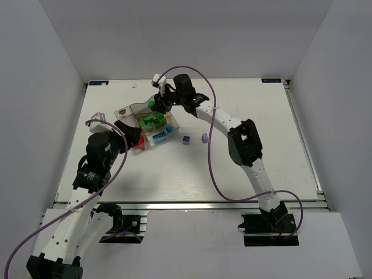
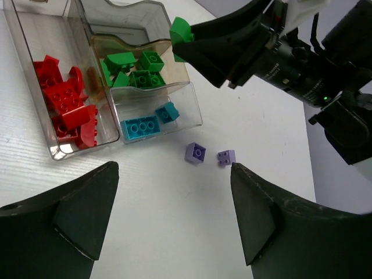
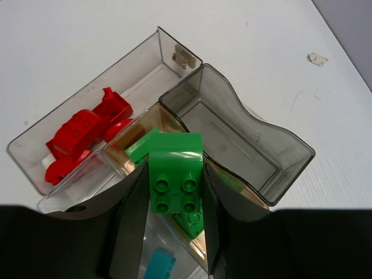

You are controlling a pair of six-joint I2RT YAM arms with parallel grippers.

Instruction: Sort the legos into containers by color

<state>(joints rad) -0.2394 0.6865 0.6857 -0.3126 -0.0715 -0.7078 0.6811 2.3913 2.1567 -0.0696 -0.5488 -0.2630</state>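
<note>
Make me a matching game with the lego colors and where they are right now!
Things:
1. red legos
2. cyan legos
3. purple legos
4. green lego up in the air

Places:
A. loose on the table, outside the box
B. pinched in the right gripper over the box
C. in the long end compartment
D. in the small corner compartment beside the green pile

Pairs: 1-C, 2-D, 3-A, 4-B
</note>
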